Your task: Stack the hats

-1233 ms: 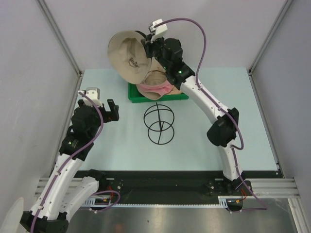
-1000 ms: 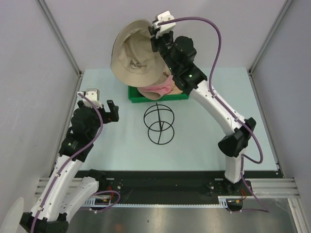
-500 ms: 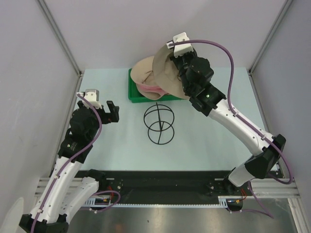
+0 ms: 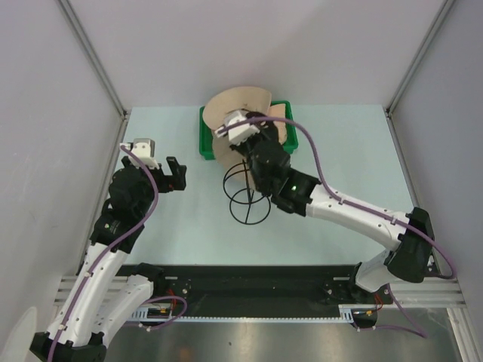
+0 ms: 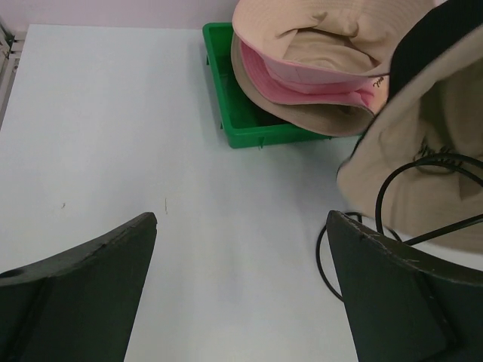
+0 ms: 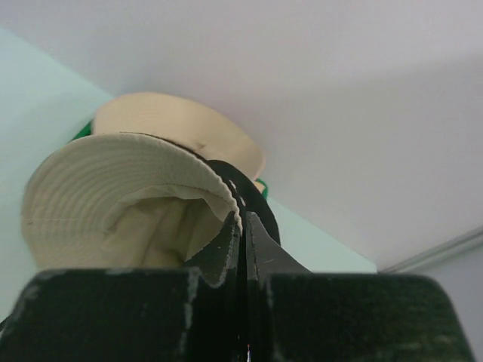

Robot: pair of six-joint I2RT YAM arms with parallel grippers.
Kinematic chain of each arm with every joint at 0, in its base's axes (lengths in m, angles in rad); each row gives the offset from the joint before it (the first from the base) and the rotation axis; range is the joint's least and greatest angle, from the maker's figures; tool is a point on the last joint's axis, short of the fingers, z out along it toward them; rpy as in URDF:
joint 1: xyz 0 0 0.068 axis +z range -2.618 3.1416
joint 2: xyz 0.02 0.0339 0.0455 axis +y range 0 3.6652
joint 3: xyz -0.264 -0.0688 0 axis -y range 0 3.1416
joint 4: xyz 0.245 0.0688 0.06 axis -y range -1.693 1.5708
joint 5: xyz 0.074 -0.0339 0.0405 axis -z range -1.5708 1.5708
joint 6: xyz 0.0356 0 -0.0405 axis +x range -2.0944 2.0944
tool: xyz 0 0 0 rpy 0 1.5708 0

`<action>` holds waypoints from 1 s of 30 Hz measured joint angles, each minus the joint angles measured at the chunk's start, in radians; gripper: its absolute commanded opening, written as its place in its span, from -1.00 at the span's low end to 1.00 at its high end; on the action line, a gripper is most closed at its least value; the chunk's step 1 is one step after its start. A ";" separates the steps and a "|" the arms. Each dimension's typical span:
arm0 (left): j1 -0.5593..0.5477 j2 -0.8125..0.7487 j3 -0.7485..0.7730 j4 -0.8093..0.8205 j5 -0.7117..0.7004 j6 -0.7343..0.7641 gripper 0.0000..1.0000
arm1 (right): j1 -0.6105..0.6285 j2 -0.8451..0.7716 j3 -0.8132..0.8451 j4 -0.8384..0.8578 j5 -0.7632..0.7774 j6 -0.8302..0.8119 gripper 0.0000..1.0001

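My right gripper [image 6: 242, 219] is shut on the brim of a beige hat [image 6: 113, 204], with a black strip of fabric pressed against that brim. In the top view the held hat [image 4: 226, 109] hangs over the tray's left part and the top of the wire stand [image 4: 245, 200], with the right gripper [image 4: 240, 139] at its upper edge. More hats lie piled in the green tray: a beige one [image 5: 317, 38] on top, a pink one [image 5: 302, 81] under it. My left gripper [image 5: 241, 219] stands open over bare table, left of the stand.
The green tray [image 5: 226, 90] sits at the back middle of the table. The black wire stand [image 5: 392, 188] is right in front of it, partly covered by the held hat [image 5: 423, 166]. Grey walls close in the left, right and back. The left gripper [image 4: 175, 173] is at the left.
The right arm has swung the beige hat from high at the back down and toward the front and the wire stand. The left arm has not moved.
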 measured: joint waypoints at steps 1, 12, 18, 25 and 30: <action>0.000 0.000 0.000 0.000 0.003 0.000 0.99 | 0.035 0.000 -0.011 0.000 0.012 -0.003 -1.00; 0.000 0.000 0.000 0.000 0.020 -0.007 1.00 | 0.192 -0.081 -0.106 -0.090 0.032 0.137 -1.00; 0.000 0.001 0.000 0.000 0.029 -0.008 1.00 | 0.192 -0.137 -0.194 -0.179 -0.079 0.325 -1.00; 0.000 0.006 0.000 0.000 0.029 -0.008 0.99 | 0.195 -0.135 -0.272 -0.211 -0.257 0.479 -1.00; 0.000 0.008 0.000 0.000 0.029 -0.008 0.99 | 0.205 -0.119 -0.278 -0.209 -0.324 0.541 -1.00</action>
